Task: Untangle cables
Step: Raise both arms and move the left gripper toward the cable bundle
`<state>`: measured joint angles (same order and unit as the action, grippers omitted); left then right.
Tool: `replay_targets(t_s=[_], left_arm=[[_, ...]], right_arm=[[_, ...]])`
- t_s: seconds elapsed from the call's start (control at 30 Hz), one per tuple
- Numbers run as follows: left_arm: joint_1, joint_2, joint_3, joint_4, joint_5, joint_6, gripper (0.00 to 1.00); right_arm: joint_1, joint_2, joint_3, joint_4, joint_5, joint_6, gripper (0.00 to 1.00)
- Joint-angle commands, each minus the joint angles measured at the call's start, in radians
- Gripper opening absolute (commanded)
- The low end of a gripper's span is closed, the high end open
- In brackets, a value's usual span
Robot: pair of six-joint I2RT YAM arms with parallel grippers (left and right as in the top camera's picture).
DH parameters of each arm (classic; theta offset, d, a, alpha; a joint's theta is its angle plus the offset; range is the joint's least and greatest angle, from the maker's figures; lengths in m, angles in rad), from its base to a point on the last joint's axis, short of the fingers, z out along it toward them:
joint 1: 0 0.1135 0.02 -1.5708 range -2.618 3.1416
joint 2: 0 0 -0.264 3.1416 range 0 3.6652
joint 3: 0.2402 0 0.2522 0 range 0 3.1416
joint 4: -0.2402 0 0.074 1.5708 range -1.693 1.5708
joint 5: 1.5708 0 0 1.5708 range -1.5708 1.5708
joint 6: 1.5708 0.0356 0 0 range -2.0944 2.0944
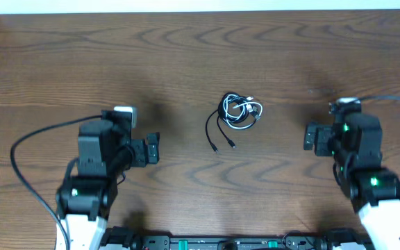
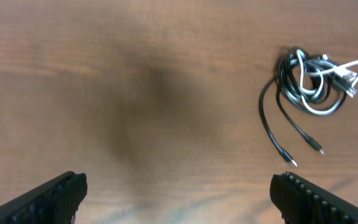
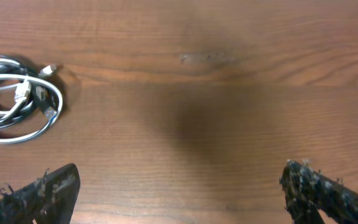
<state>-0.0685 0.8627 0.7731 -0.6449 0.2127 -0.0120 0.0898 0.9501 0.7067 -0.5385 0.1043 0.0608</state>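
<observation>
Jaws on both arms are seen spread fully apart and empty, with nothing gripped or touched. The left jaws, carried by the left arm (image 1: 99, 163), are held over bare brown wood on one side of the tabletop (image 1: 186, 42). The right jaws, on the right arm (image 1: 356, 149), are held over bare wood on the other side.

The cables (image 1: 238, 111) are found between the two arms, near the middle of the tabletop and apart from both. A small tight coil is formed by black cords, with one white cable (image 2: 325, 111) looped through it. Two loose black tails (image 2: 278, 134) are trailed out of the coil toward the robot's side, each ended by a small plug. The bundle's longer axis is thus laid from far side to near side, crosswise to the line joining the arms.

In the left wrist view the bundle is shown to the right of the left jaws and a little farther out, tails included. In the right wrist view only the coil is shown, to the left and partly cut off by the frame edge. The coil is judged slightly nearer the right arm, the tails nearer the left. Since each pair of jaws is opened side to side, a tail could be straddled without turning. No untangling is judged begun; an inward reach would be needed first.
</observation>
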Motion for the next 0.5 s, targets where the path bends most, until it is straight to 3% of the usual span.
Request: replay_targets(t_s=[0.0, 0.3, 0.47], left_arm=[[-0.003, 0.091, 0.101, -0.087, 0.043, -0.046, 0.99], [-0.003, 0.202, 0.219, -0.316, 0.090, -0.112, 0.99], [-0.002, 0.202, 0.213, -0.385, 0.044, -0.132, 0.99]], right_arm=[[-0.006, 0.103, 0.107, -0.075, -0.060, 0.013, 0.99], [-0.006, 0.292, 0.308, -0.315, -0.076, 0.014, 0.99], [-0.006, 0.287, 0.325, -0.323, -0.068, 0.005, 0.99]])
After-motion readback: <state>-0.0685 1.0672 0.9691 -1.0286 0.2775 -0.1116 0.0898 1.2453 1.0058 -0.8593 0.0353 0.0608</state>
